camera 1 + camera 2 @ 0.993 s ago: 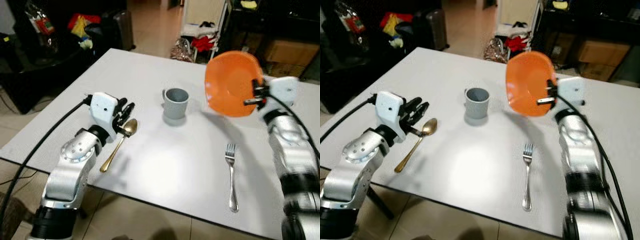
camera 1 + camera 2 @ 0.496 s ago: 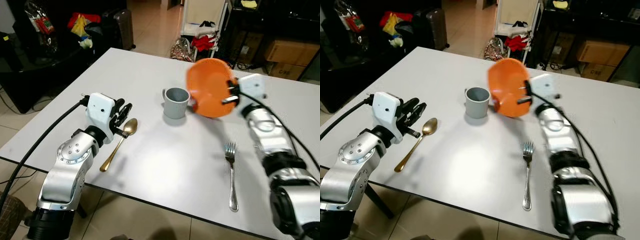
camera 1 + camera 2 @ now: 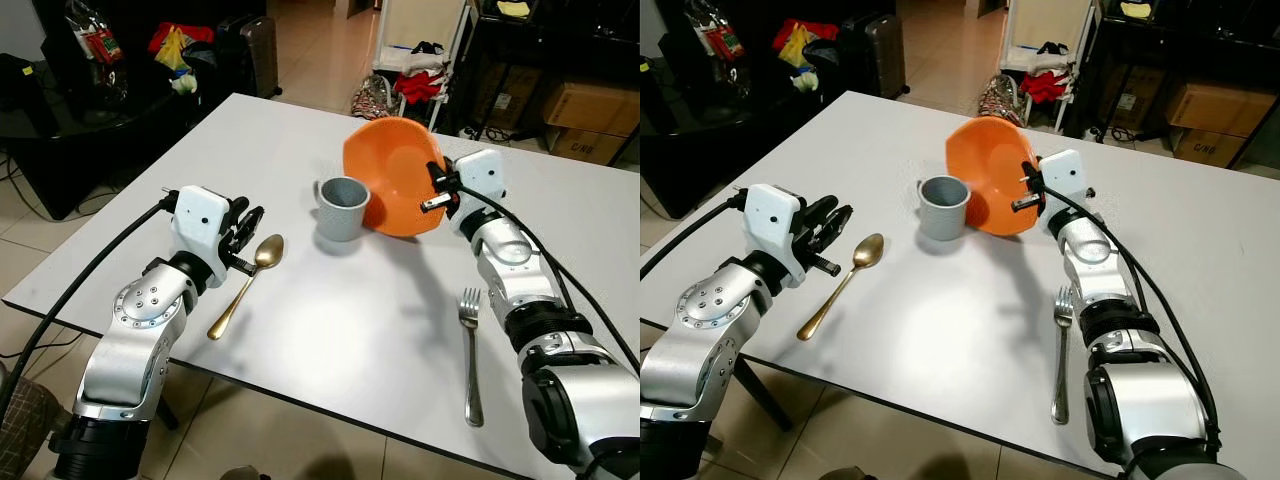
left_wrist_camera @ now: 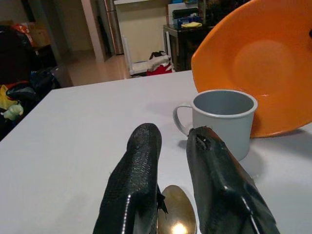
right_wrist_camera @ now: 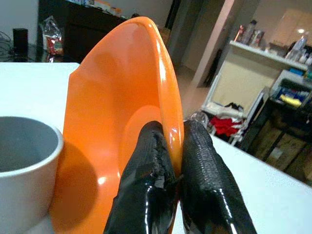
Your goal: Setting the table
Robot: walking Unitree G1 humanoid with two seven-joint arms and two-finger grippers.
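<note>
Right wrist view shows the right gripper (image 5: 175, 170) pinching the rim of the orange bowl (image 5: 122, 112), held tilted just beside the grey cup (image 3: 342, 207). Left gripper (image 4: 173, 161) hovers slightly parted over the gold spoon (image 3: 245, 283); a fork (image 3: 471, 350) lies near the right arm.

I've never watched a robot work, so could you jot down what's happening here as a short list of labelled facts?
Surface: white table
Right gripper: pinching the rim of a tilted orange bowl
Left gripper: hovering over the gold spoon, fingers slightly apart
Mug: grey mug, upright, beside the bowl
Fork: silver fork, lying near the right arm
</note>
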